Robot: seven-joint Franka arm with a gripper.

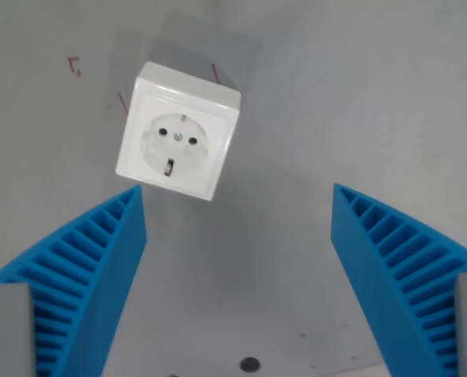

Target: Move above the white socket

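Though near the spread end effector (pixel 237 192), white socket (pixel 178 143) up-left.

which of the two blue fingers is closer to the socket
The finger on the wrist view's left: its tip nearly meets the socket's lower edge, while the right finger stands well clear of it.

Wrist view, looking straight down, close over table (pixel 359 94)

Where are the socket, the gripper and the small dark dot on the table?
socket (pixel 178 143): wrist view, on its round recessed face.
gripper (pixel 237 196): wrist view, midway between the two blue fingertips, jaws wide apart.
dark dot (pixel 250 364): wrist view, its centre, near the bottom edge.
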